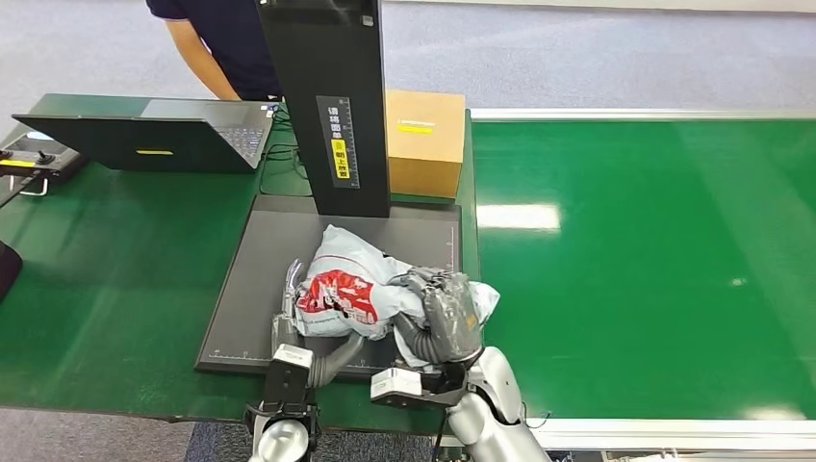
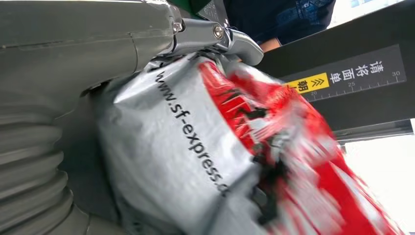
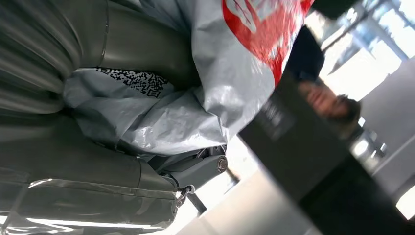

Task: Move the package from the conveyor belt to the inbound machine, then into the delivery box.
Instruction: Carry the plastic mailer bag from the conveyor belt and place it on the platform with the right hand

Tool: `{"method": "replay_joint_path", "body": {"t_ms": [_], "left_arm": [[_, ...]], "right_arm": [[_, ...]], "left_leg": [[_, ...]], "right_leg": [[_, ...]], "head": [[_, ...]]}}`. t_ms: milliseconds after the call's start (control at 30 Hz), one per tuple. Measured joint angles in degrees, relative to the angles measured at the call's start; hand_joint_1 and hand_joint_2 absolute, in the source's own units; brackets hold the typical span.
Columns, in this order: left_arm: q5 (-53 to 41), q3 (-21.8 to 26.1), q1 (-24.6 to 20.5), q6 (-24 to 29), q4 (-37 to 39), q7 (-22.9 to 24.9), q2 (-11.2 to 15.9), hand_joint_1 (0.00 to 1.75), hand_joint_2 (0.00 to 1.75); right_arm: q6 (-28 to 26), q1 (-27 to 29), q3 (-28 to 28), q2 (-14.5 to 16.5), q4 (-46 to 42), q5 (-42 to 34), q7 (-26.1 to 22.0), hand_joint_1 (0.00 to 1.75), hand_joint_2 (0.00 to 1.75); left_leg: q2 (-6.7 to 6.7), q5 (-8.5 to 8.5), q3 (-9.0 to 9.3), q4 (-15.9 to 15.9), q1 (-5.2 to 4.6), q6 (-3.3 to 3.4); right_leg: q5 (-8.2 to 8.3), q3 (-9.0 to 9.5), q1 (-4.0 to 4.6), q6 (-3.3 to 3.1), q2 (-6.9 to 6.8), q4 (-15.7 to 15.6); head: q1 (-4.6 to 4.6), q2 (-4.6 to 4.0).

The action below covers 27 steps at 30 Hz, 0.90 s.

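Left hand (image 1: 289, 306) rests open against package, right hand (image 1: 445, 313) clasps it (image 1: 358, 284) above scanner plate's (image 1: 252, 289) near edge.

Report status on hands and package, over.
Left robot hand rests open against the package, right robot hand grips it. Package over the black scanner pad, below the post. Nothing blocking.
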Motion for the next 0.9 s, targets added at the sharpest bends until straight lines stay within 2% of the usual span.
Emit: {"method": "replay_joint_path", "body": {"t_ms": [267, 467, 867, 900], "left_arm": [[-0.01, -0.23, -0.40, 0.15, 0.61, 0.02, 0.44, 0.00, 1.75], [-0.38, -0.54, -0.46, 0.35, 0.73, 0.00, 0.60, 0.00, 1.75], [-1.41, -0.64, -0.45, -1.14, 0.73, 0.00, 0.55, 0.00, 1.75], [-1.48, -0.63, -0.45, -1.17, 0.73, 0.00, 0.55, 0.00, 1.75]], "right_arm": [[1.69, -6.35, 4.26, -0.57, 12.21, 3.34, 2.38, 1.68, 1.75], [1.16, -9.92, 4.46, -0.55, 20.24, 4.00, 4.04, 1.41, 1.75], [-2.46, -13.26, 3.66, -0.55, 29.50, 5.72, 5.26, 1.40, 1.75], [-2.46, -13.36, 3.61, -0.55, 29.80, 5.73, 5.26, 1.20, 1.75]], "left_leg": [[0.00, 0.00, -0.01, 0.01, 0.00, 0.00], [0.00, 0.00, 0.00, 0.01, 0.00, 0.00], [0.00, 0.00, 0.09, 0.01, -0.01, 0.00], [0.00, 0.01, 0.09, 0.01, -0.01, 0.00]], "right_leg": [[0.00, -0.01, 0.00, 0.00, 0.00, 0.00], [0.00, -0.01, 0.00, 0.00, 0.00, 0.00], [0.02, 0.07, 0.00, 0.00, 0.00, 0.00], [0.02, 0.08, 0.00, 0.00, 0.00, 0.00]], "head": [[0.00, 0.00], [0.01, 0.00], [0.00, 0.00], [-0.01, 0.00]]}}
